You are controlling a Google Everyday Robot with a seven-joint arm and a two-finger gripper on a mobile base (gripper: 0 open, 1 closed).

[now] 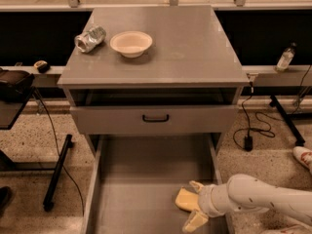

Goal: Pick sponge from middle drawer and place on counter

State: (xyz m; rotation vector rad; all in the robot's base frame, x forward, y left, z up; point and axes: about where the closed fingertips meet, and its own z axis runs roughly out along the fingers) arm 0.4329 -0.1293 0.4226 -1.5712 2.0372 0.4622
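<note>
Your gripper (pixel 192 204) sits low at the near right of the middle drawer (pixel 141 199), fingers spread wide. The sponge (pixel 184 199) lies in the drawer between them, unpinched. Beyond is a closed drawer front (pixel 122 120). Farther back, the counter (pixel 195 48) carries a bowl (pixel 130 43) and a crushed can (pixel 90 38).

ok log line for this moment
gripper open at sponge | sponge in middle drawer, right side | counter holds bowl, can
</note>
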